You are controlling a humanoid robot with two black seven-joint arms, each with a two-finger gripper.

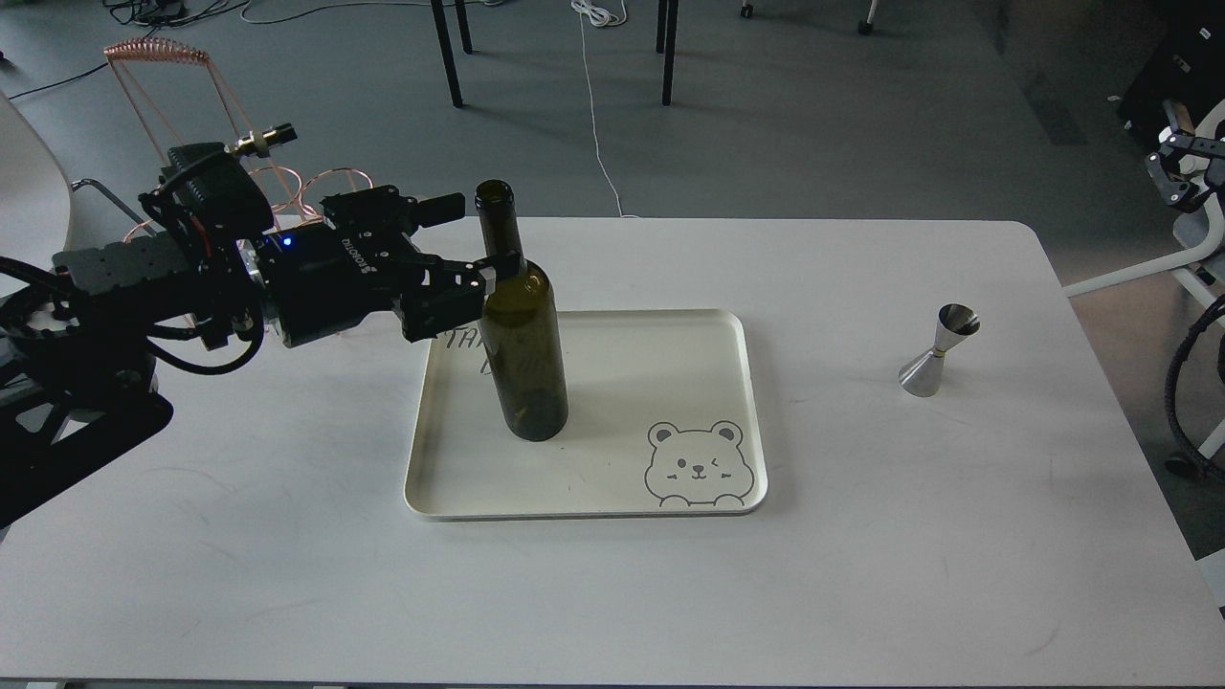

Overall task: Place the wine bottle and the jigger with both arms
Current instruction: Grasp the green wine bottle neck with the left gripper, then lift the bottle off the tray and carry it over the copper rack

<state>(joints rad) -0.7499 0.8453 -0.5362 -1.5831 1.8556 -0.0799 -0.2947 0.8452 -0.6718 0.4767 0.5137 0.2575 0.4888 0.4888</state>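
white desk [861, 574] with rounded corners fills most of the head view; grey floor behind it with black furniture legs [446, 53] and a white cable [595, 124] running up to the desk's far edge. cream tray [670, 383] with rounded corners lies near the desk's centre, a little toward the left edge; a bear face drawing [696, 463] sits in its near right corner, and some dark lettering at its far left corner is partly hidden by the bottle and pincer. wine bottle [523, 354], dark olive-green, no label, stands upright on the left half of the tray, mouth open, no stopper visible. left arm [191, 277] comes in from the left edge, roughly level, above the desk. left pincer [478, 251] is at the bottle's neck and shoulder: one finger passes behind the neck, the other lies against the near side at the shoulder, but the fingers are open, not clamped on the wine bottle. blue indicator light on the wrist housing is lit. jigger [940, 350], shiny steel hourglass shape, stands upright on bare desk toward the right edge, well apart from the tray and outside it. right arm and its pincer do not appear in the head view. copper-coloured wire rack [191, 115] stands behind the left arm, off the desk's far left corner.
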